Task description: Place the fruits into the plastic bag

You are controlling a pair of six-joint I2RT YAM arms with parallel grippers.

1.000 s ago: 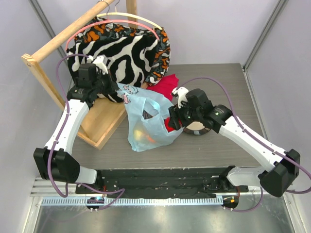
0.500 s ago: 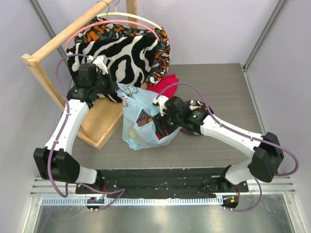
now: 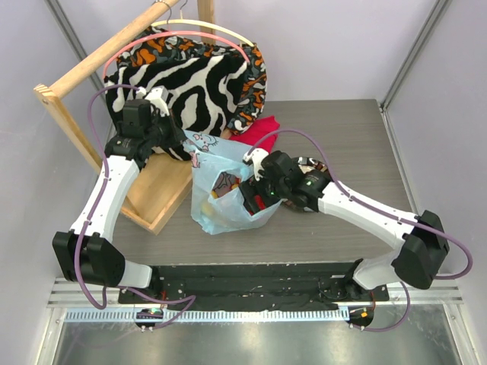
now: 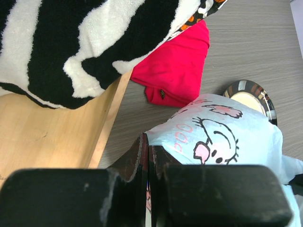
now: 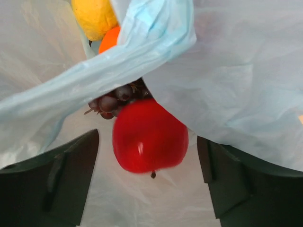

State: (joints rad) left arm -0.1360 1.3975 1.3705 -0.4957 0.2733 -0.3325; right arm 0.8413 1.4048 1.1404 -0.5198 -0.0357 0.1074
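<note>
**Top and wrist views.** The plastic bag (image 3: 221, 217) is lying on the table (image 3: 342, 129) between the two arms. Its long axis is running from the far left, at the left gripper (image 4: 147, 153), toward the near edge, and its mouth is facing up and to the right.

The left gripper is pinching the bag's printed rim, fingers pressed together on the film. The right gripper (image 3: 253, 199) is reaching into the mouth with its fingers (image 5: 66, 179) standing apart.

The red apple (image 5: 149, 137) is showing between them, clear of both, with its stalk pointing toward the bottom of the right wrist view. Beyond it, the dark grapes (image 5: 116, 101), the orange (image 5: 110, 42) and the yellow fruit (image 5: 94, 16) are lying deeper inside, partly behind a bag handle.

The plate (image 4: 246, 85) and red cloth (image 4: 177, 71) are lying just beside the bag. The zebra fabric (image 4: 71, 42) is draping over the wooden frame (image 4: 47, 132).
</note>
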